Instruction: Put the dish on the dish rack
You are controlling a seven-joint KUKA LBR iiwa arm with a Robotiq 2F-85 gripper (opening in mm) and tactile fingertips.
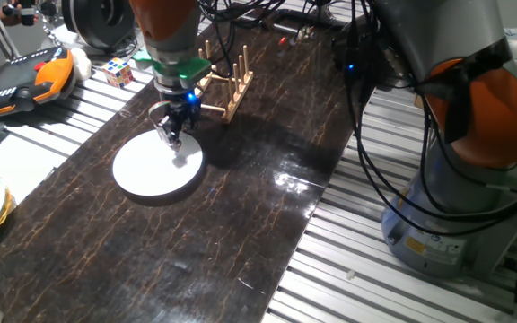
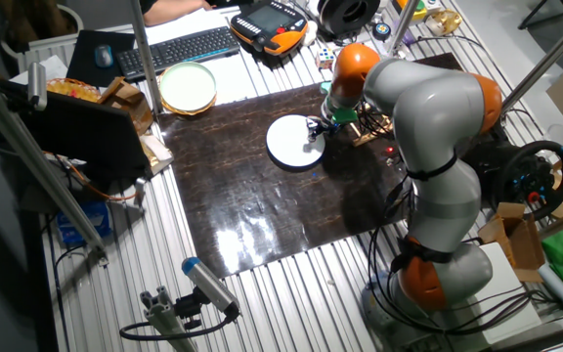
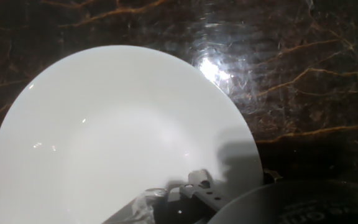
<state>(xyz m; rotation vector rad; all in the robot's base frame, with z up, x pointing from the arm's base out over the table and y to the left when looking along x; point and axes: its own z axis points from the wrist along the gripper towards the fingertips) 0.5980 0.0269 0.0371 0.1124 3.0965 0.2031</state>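
— Where's the dish (image 1: 155, 169) right now?

— Flat on the dark marble-patterned desk (image 1: 240, 224), near the wooden dish rack (image 1: 225, 82) but apart from it. The rack stands just behind, with 2 rows of pegs upright.

— And the gripper (image 1: 172, 135)?

— Pointing straight down over the dish's rim on the rack side. In the hand view the plate fills most of the picture, with 1 of the fingers (image 3: 194, 186) over its edge.

— Are the fingers clenched on it?

— I can't tell; the tips are too small and dark.

— Anything else around?

— A pale plate (image 2: 188, 86) near a keyboard (image 2: 179, 49), well away.
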